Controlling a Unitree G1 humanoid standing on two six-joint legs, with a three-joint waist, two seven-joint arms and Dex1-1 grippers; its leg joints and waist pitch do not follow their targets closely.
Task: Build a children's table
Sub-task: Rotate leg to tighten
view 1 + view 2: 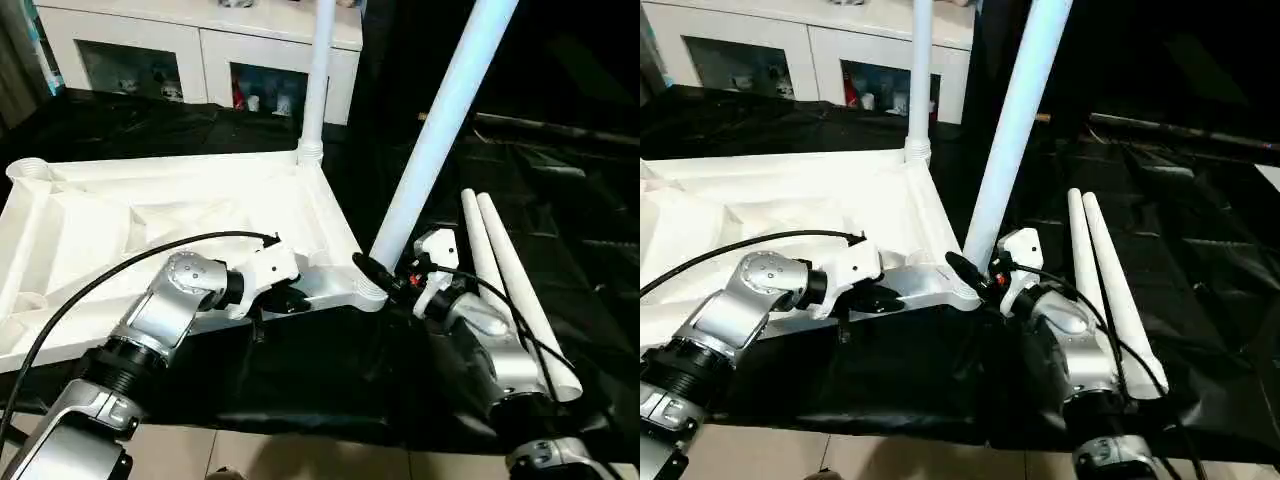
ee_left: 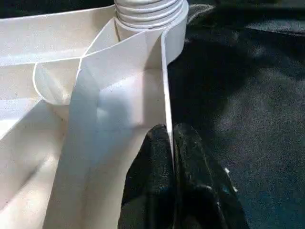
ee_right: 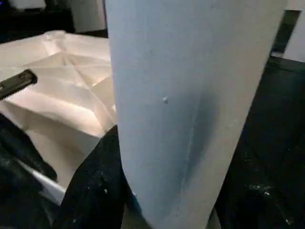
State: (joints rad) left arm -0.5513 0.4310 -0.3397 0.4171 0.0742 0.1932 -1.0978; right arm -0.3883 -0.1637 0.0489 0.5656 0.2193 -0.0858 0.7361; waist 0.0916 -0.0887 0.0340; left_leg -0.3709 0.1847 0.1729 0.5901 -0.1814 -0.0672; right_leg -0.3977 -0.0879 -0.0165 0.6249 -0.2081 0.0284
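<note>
Fingers: left gripper (image 2: 169, 143), two black fingers pinched on the thin side rim of the white plastic rectangular tabletop (image 1: 150, 215); right gripper (image 1: 385, 275), closed around the base of a long white tubular leg (image 1: 440, 120) leaning in the near corner socket. Tabletop lies ribbed underside up on the large black-cloth-covered work table (image 1: 560, 190). Second white leg (image 1: 318, 75) stands upright in the far corner socket. Two loose white legs (image 1: 510, 290) lie side by side, touching, on the cloth beside the right arm. White cabinet (image 1: 200, 45) behind.
</note>
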